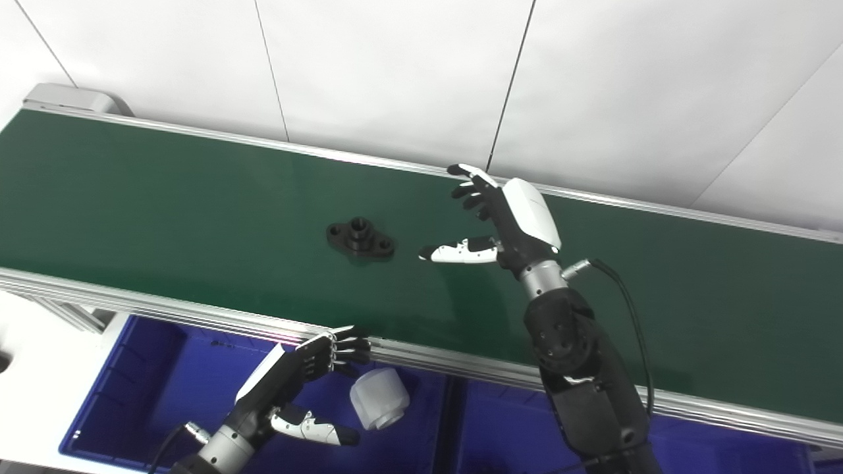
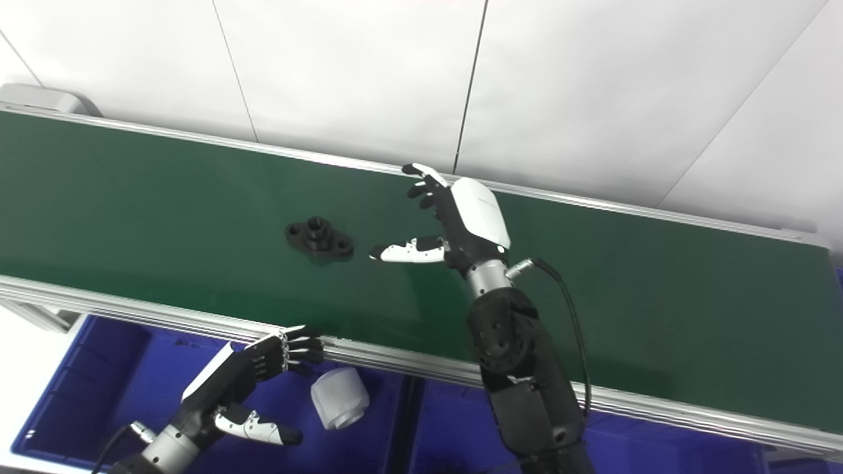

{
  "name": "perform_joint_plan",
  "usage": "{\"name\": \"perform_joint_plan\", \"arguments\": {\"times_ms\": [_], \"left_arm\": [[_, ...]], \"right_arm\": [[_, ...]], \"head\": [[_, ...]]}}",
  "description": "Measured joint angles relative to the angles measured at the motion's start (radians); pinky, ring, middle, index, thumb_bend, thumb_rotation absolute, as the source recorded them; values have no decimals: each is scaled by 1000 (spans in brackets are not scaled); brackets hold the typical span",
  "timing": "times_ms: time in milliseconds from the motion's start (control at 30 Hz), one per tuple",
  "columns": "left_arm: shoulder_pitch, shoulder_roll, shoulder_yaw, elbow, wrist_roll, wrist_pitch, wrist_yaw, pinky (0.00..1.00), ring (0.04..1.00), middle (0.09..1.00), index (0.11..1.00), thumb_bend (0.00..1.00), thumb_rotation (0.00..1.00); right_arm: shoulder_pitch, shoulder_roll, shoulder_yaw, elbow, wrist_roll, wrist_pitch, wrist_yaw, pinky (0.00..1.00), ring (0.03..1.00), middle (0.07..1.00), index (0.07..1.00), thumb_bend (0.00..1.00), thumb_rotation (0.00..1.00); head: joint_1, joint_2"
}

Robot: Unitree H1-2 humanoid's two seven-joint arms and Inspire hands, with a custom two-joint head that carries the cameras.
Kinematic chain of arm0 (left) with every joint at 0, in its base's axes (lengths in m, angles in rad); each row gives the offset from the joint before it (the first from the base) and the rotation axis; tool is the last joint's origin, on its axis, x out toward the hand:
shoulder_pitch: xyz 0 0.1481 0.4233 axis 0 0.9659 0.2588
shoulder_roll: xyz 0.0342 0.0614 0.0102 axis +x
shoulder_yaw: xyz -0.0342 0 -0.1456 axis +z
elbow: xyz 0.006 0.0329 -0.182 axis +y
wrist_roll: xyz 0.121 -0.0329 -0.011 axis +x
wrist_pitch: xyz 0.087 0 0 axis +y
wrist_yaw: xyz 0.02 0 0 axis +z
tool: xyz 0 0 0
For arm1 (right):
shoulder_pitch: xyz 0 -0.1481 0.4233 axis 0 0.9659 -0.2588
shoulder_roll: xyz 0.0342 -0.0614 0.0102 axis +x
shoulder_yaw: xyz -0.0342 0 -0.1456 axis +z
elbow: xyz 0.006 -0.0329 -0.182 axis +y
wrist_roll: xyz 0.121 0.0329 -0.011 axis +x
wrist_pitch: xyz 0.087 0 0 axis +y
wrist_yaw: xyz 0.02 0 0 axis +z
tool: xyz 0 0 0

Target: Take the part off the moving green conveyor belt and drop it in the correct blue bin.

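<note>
Black flanged part (image 1: 360, 239) lies on green conveyor belt (image 1: 164, 197), right hand (image 1: 507, 220) spread empty at its 3 o'clock.
Left blue bin (image 1: 151, 388) holds white cylinder (image 1: 379, 398); left hand (image 1: 299, 382), fingers apart, empty, above bin.

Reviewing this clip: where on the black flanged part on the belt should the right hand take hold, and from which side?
Best guess: the raised round hub at the middle of the black flanged part, pinched from above. The flange lies flat on the green belt, leaving little edge to get under, while the hub stands up. The open right hand is beside it, to the picture's right.
</note>
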Motion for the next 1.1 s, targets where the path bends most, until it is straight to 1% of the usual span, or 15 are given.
{"name": "perform_joint_plan", "arguments": {"times_ms": [133, 233, 367, 433, 533, 767, 900, 1033, 1100], "left_arm": [[0, 0, -6, -2, 16, 0, 10, 641, 731, 804, 820, 878, 257], [2, 0, -14, -5, 23, 0, 16, 640, 731, 804, 819, 881, 256], [3, 5, -23, -8, 31, 0, 26, 631, 734, 802, 818, 887, 261], [4, 8, -34, -14, 48, 0, 43, 625, 731, 800, 818, 889, 263], [8, 14, -51, -24, 62, 0, 56, 625, 730, 797, 816, 889, 245], [8, 30, -69, -28, 66, 0, 94, 616, 721, 797, 814, 890, 253], [8, 37, -77, -29, 65, 0, 100, 606, 707, 791, 814, 898, 265], [8, 38, -91, -29, 65, 0, 121, 605, 703, 790, 816, 886, 255], [8, 41, -99, -29, 66, 0, 127, 607, 707, 792, 817, 893, 269]], "right_arm": [[-28, 1, 32, 34, -30, 15, 10, 605, 705, 765, 822, 830, 327], [-42, 2, 45, 45, -42, 28, 16, 607, 715, 777, 816, 828, 326], [-66, 4, 73, 75, -51, 39, 31, 637, 740, 791, 814, 831, 329], [-72, 6, 86, 85, -52, 39, 33, 653, 750, 794, 815, 836, 331], [-85, 16, 106, 115, -55, 39, 34, 674, 767, 801, 820, 843, 344], [-107, 33, 137, 180, -71, 39, 25, 674, 760, 800, 807, 833, 289], [-117, 36, 155, 231, -77, 38, -9, 660, 747, 790, 795, 828, 264], [-121, 37, 167, 265, -80, 37, -43, 645, 730, 773, 776, 813, 207], [-130, 38, 169, 285, -80, 35, -56, 632, 714, 756, 765, 799, 167]], "head": [[6, 0], [9, 0], [9, 0], [15, 2], [20, 2], [28, 3], [29, 5], [32, 5], [32, 6]]}}
